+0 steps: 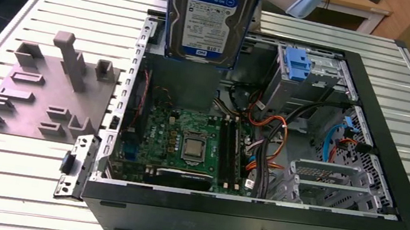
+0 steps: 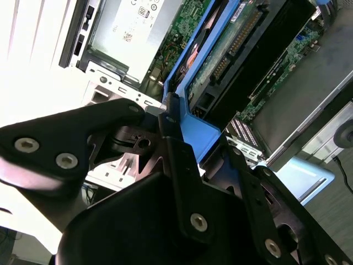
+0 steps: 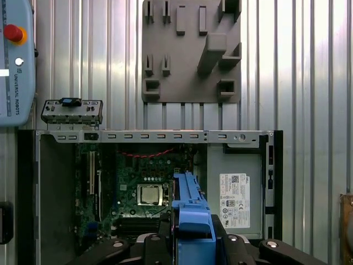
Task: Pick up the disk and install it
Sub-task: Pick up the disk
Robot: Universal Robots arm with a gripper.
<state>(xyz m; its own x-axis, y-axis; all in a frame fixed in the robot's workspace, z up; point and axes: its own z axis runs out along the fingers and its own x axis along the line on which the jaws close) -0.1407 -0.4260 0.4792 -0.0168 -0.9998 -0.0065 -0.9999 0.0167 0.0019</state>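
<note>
Here the disk (image 1: pixel 207 18), a flat silver metal hard drive with white-and-blue label in a blue plastic bracket, hangs upright over the black computer case (image 1: pixel 238 218), at twelve o'clock in the exterior view; in both wrist views the black gripper (image 2: pixel 198 141) (image 3: pixel 193 234) has its jaws clamped on that bracket

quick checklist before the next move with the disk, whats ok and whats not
1. Grip on disk: ok. The gripper is shut on its blue bracket.
2. Disk off the case: ok. It hangs upright above it in the exterior view.
3. Case open: ok. The motherboard lies exposed.
4. Drive cage free to take it: cannot tell, its inside is hidden.
5. Cables out of the way: cannot tell. Orange and black ones lie beside the cage.
</note>
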